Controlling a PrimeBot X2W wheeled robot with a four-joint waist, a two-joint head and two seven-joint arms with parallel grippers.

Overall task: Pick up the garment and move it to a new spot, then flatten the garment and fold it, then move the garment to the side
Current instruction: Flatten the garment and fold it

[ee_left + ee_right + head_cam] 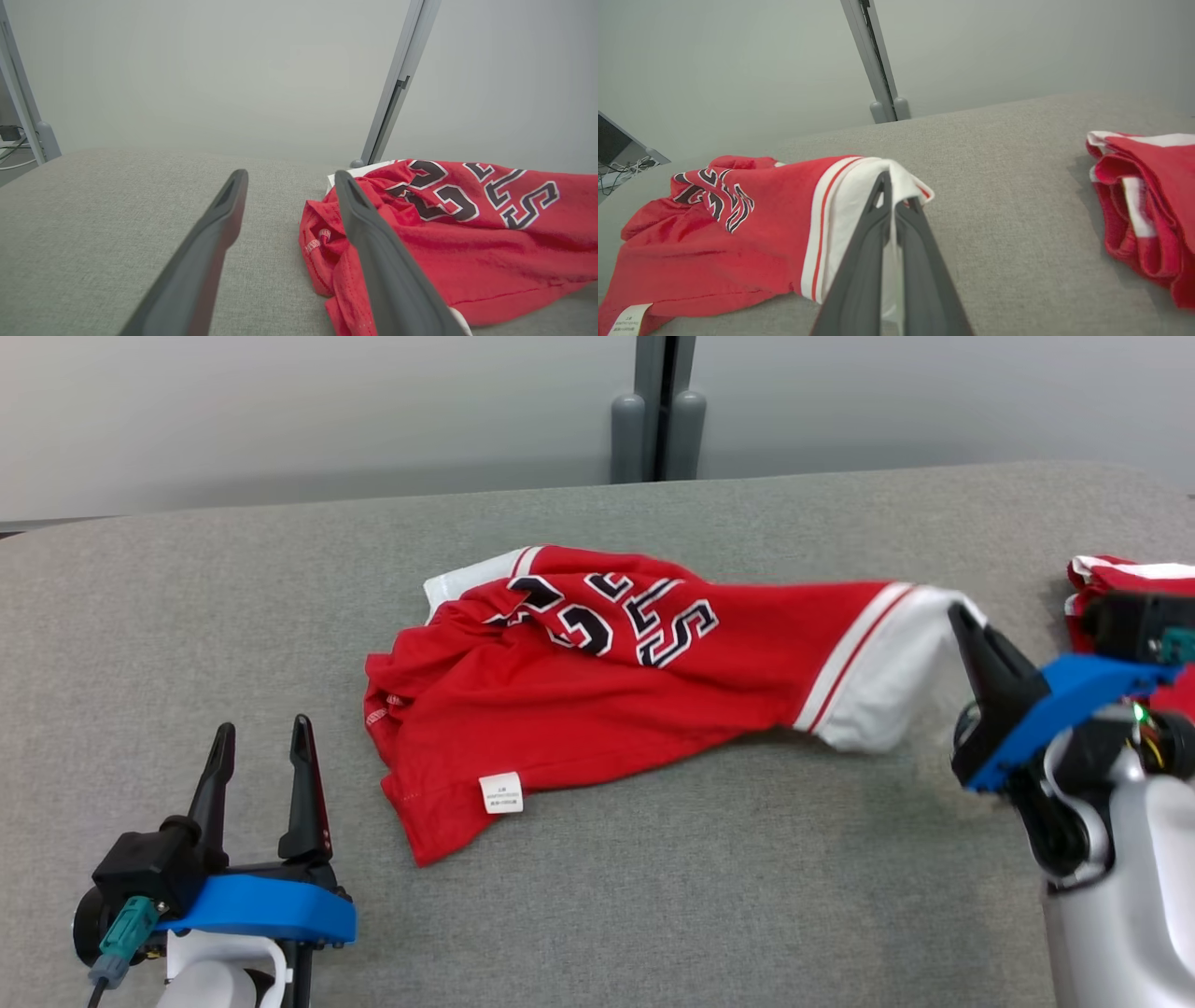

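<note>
A red mesh garment (579,728) lies crumpled at the middle of a grey, coarse-woven table (747,896), its right end drawn out into a long taper. The right gripper (960,614), at the table's right side, is clenched on that end, its two dark, tapering fingers pressed flat together over the broad white band edged with thin red and white stripes. In the right wrist view the white cloth folds over the fingertips of the gripper (896,191) and hangs between them. The garment's body is creased and bunched at its left, with blocky dark letters outlined in white twisted across the upper folds, and a small white rectangular label (501,793) near the lower hem. The left gripper (262,726) is released, its slim fingers spread in a narrow V above the bare table at lower left, just beside the garment's rumpled edge and apart from it. A second red and white garment, the folded pile (1111,574), sits at the table's far right edge. A grey post (658,411) stands against the pale wall behind.
</note>
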